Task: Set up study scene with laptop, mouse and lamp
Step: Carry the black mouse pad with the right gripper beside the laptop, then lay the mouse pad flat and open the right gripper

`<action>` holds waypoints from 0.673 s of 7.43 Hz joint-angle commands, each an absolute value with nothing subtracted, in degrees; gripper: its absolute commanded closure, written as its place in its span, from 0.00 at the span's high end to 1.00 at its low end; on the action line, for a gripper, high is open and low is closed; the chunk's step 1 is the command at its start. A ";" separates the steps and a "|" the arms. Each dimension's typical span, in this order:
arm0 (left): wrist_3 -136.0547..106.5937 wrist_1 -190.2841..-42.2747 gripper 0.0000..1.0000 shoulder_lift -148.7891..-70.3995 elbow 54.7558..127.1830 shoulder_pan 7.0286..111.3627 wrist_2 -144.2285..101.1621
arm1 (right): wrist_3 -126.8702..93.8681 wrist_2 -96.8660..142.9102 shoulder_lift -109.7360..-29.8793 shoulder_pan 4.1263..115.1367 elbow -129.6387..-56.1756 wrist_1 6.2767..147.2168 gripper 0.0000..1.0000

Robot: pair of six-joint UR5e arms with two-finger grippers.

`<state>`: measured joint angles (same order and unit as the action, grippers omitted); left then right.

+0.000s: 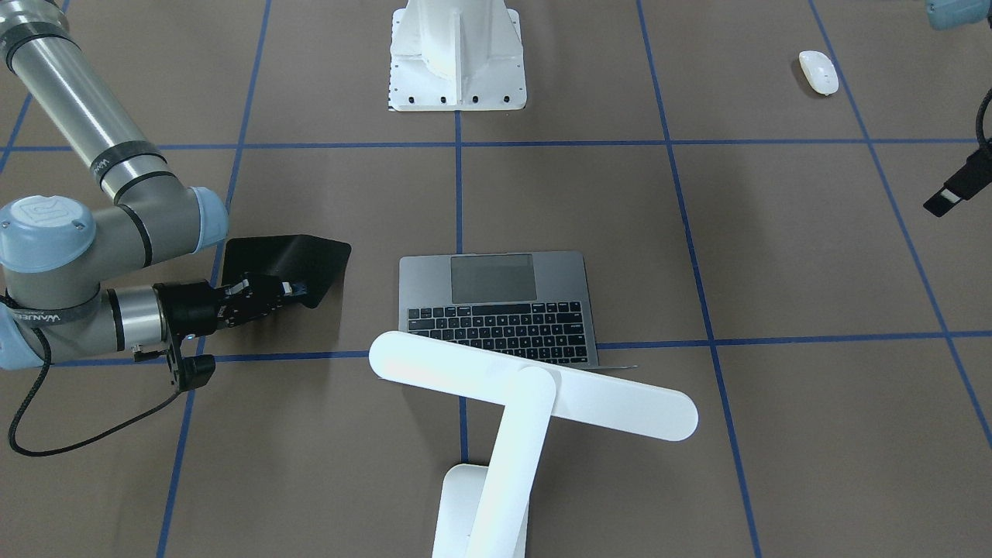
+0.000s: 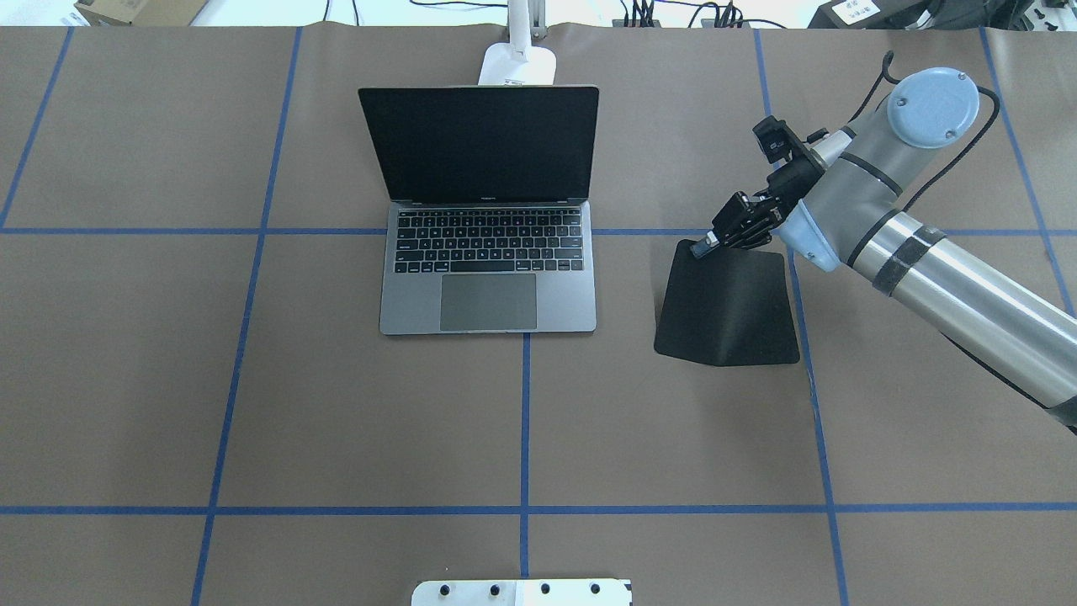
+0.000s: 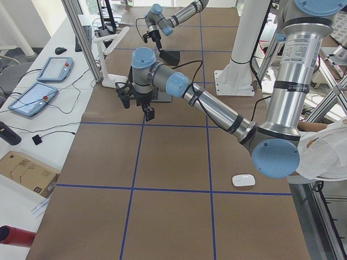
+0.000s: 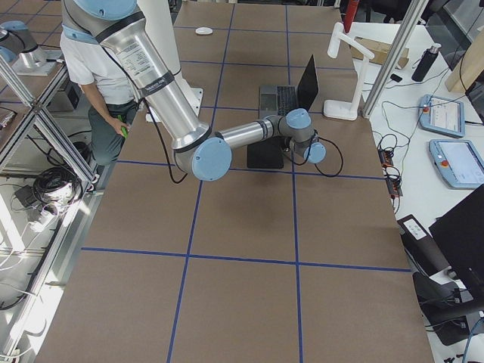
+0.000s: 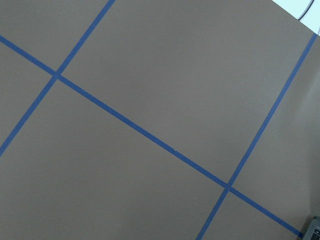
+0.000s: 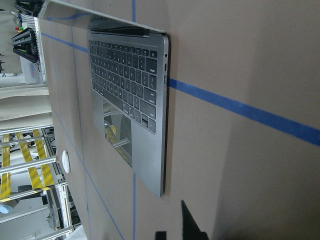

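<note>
Your right gripper (image 2: pixel 707 241) is clamped on the far corner of the mat (image 2: pixel 728 311), the corner nearest the laptop (image 2: pixel 488 295). That corner is lifted, and the rest of the mat curves down to the table (image 2: pixel 336 404). The mat lies just beside the laptop, on the robot's right, with a strip of table between them.

The laptop stands open at the middle of the table. Its screen is dark and upright, and its keyboard and trackpad face the robot.

The lamp (image 1: pixel 535 387) stands right behind the screen. Its bar head reaches across above the screen's top edge, and its base sits on the far side.

The mouse (image 1: pixel 819 72) lies well apart from all this, on the robot's left and close to the robot's edge of the table.

Your left gripper (image 3: pixel 148 114) hangs pointing down over bare table on that side. Its jaws are wide apart.
</note>
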<state>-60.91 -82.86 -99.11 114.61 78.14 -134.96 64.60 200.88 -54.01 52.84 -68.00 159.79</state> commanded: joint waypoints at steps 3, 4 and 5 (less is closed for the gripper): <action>-61.26 -82.44 0.99 -98.62 116.44 78.84 -135.44 | 64.60 205.75 -50.45 52.03 -63.73 159.79 0.44; -61.26 -82.44 0.99 -98.61 116.54 78.92 -135.44 | 64.51 207.49 -49.67 51.94 -62.68 159.79 0.44; -61.26 -82.44 0.99 -98.61 116.72 78.93 -135.44 | 64.51 208.38 -49.22 51.94 -62.14 159.79 0.46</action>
